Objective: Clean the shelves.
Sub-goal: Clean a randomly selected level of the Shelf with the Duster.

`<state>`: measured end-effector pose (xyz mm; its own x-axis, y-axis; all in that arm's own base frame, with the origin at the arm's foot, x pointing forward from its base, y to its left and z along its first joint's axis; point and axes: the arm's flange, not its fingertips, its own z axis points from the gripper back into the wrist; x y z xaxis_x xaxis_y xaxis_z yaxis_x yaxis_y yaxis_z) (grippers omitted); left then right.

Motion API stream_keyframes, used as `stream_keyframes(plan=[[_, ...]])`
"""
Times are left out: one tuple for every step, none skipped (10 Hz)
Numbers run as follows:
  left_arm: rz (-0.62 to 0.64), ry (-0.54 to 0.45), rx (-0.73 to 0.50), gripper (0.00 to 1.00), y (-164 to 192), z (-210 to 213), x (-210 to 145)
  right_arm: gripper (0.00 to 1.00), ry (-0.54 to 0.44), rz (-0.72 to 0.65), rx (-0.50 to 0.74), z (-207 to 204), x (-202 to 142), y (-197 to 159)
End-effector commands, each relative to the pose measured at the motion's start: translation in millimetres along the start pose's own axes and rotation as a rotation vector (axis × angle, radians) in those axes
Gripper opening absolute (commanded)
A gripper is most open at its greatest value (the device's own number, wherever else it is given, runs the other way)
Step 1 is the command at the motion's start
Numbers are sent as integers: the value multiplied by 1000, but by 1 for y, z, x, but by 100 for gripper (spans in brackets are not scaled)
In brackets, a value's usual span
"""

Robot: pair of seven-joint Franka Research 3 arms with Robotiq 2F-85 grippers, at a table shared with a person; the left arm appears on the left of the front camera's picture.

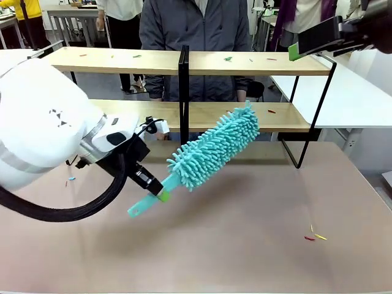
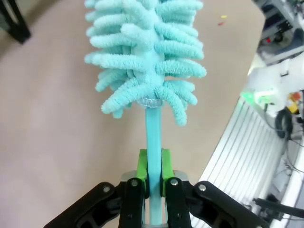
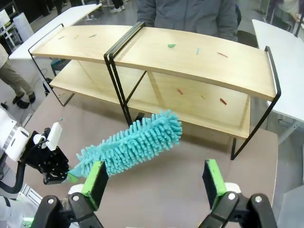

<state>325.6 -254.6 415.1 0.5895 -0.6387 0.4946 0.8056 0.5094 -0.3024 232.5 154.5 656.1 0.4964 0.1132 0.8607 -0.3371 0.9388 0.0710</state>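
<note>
My left pincer is clenched on the thin, flat turquoise plastic handle of a fluffy turquoise microfibre duster. The green pads press on the handle's two flat faces just below the shaggy head, and a short tail of handle sticks out behind my grip.

The head stretches away ahead of the pincer and slightly upward. The shelves stand just beyond its tip: a wide two-tier rack of long light wooden boards in a thin black metal frame. The tip looks close to the lower board's front edge, and I cannot tell whether it touches. Small coloured scraps lie on both boards.

My right pincer is released, its jaws wide apart with nothing between them. It hovers high, with the rack ahead of it and below.

I judge the duster very light, and its soft head should flatten and drag under pressure. The handle is smooth and narrow, so it could twist between my pads, and holding it close to the head gives the best control. The boards look stiff, but the slim frame might slide on the beige table if I push hard.
</note>
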Motion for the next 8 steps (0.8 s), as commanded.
stream_keyframes(plan=[[-17, 11, -37, 13, 1, -1, 28, 100, -4, -1, -11, 0, 1, 0], [-17, 11, -37, 13, 1, -1, 28, 100, -4, -1, -11, 0, 1, 0], [-16, 2, -14, 13, -3, -3, 13, 100, -4, -1, -11, 0, 1, 0], [-147, 69, -86, 13, -14, 12, 17, 100, -4, -1, -11, 0, 1, 0], [-197, 137, -123, 13, -13, 45, 10, 100, -4, -1, -11, 0, 1, 0], [-226, 162, -186, 13, -4, 87, -5, 100, -4, -1, -11, 0, 1, 0], [-213, 137, -222, 13, 7, 132, -24, 100, -4, -1, -11, 0, 1, 0], [-169, 102, -269, 13, 18, 183, -49, 100, -4, -1, -11, 0, 1, 0]])
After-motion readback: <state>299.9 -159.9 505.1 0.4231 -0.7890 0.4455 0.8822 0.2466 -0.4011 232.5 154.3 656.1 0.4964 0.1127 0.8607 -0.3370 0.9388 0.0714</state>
